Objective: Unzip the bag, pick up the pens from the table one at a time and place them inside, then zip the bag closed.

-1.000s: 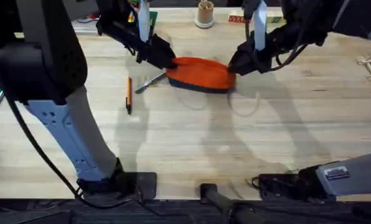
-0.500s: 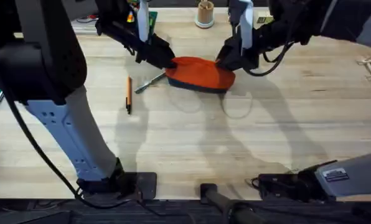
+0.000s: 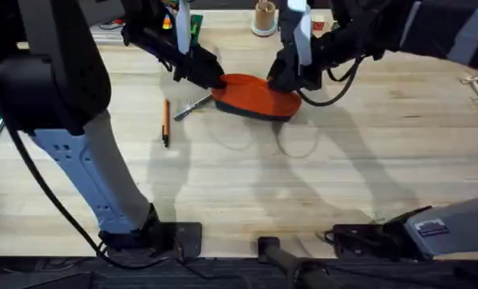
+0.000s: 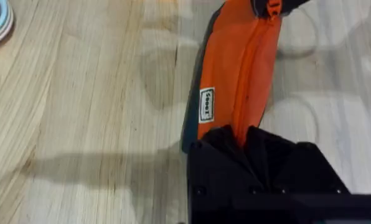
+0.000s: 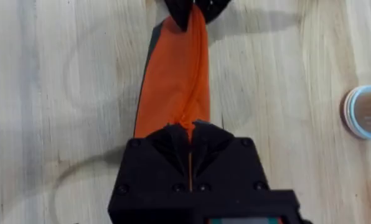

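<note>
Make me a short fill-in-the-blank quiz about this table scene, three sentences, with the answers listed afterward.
1. The left end effector pinches one end of the ____ bag, and the right end effector pinches its zipper.
2. The orange pen lies on the ____, apart from the bag.
3. The silvery pen lies close beside the end of the bag held by the ____ end effector.

Missing words: orange; table; left

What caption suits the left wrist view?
Left gripper pinches one end of the orange bag on the table.
</note>
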### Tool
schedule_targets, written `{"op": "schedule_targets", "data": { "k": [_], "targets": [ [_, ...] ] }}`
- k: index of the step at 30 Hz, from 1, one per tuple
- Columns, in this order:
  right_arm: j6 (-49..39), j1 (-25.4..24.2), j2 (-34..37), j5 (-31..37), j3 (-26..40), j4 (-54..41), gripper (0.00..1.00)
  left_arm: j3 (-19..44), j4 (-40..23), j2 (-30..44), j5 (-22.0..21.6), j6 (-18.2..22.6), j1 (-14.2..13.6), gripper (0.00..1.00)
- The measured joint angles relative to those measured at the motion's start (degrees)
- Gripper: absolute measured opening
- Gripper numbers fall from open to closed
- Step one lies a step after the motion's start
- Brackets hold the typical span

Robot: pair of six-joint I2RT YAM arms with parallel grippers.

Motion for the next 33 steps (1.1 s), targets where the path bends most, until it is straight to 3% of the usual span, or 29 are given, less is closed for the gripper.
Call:
{"op": "schedule_targets", "data": {
  "k": [33],
  "targets": [
    [1.49,6.84,2.46,1.73,-0.02,14.61,0.031,0.02,0.11,0.00,-0.36,0.00,0.52,0.042]
  ]
}}
